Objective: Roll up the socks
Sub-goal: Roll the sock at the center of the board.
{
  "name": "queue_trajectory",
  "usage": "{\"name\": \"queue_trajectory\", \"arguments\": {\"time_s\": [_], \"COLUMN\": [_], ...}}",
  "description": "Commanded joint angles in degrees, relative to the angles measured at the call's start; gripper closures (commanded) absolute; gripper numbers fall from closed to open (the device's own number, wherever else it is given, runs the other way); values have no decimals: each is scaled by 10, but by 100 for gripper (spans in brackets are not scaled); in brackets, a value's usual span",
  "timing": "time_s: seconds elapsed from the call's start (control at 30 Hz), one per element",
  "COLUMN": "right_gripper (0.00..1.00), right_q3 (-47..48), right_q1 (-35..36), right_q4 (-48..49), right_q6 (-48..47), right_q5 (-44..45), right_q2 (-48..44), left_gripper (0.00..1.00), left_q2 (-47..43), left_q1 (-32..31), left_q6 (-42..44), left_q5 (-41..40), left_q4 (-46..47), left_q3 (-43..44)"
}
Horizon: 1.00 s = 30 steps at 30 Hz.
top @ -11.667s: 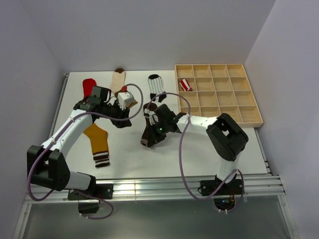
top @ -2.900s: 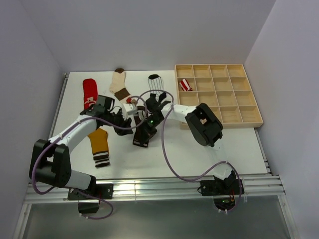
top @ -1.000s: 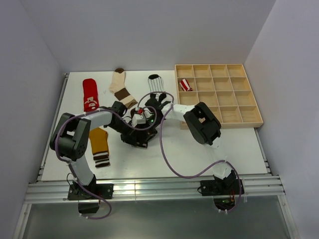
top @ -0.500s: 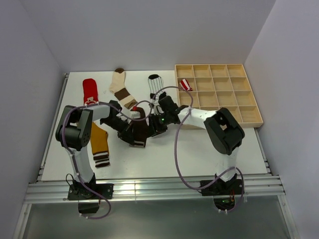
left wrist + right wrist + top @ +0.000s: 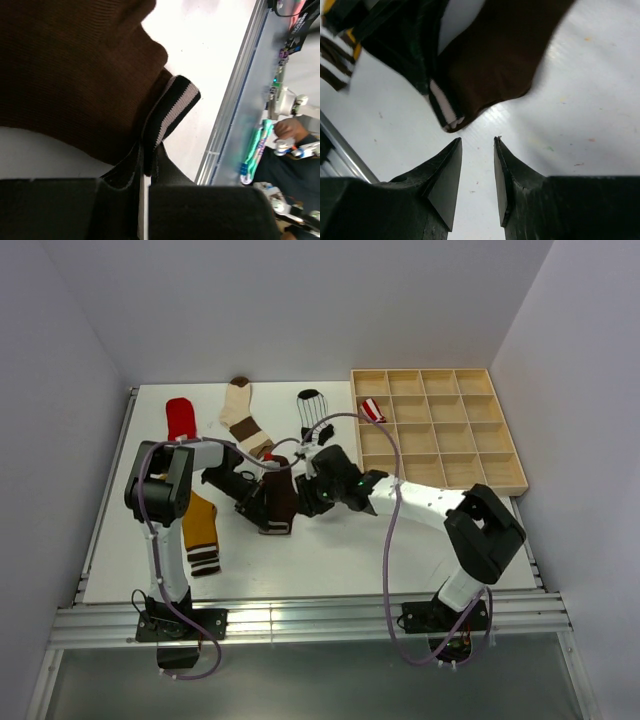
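The right fingers [image 5: 445,175] have moved back, a little open and empty, while the left fingers [image 5: 122,172] stay pinched on the striped cuff [image 5: 170,107] of the dark brown sock [image 5: 280,502] lying mid-bench [image 5: 340,560], so it looks ready to roll.

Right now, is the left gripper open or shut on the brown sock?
Shut on it: in the left wrist view the left gripper pinches the striped cuff of the dark brown sock.
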Motion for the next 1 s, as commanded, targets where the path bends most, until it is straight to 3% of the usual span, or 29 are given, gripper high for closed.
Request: {"name": "queue_trajectory", "arguments": {"time_s": [0.0, 0.4, 0.97], "right_gripper": [60, 58, 55], "right_q3": [31, 159, 122], "right_q1": [61, 195, 217], "right_q4": [-7, -66, -36], "right_q6": [-72, -170, -182], "right_q5": [112, 206, 203], "right_q2": [-6, 130, 141], "left_gripper": [100, 100, 100], "left_q2": [31, 61, 75], "left_q1": [3, 2, 2], "left_q6": [-10, -28, -24], "left_q5": [-73, -129, -121], "left_q4": [6, -27, -72], "left_q3": [14, 26, 46]}}
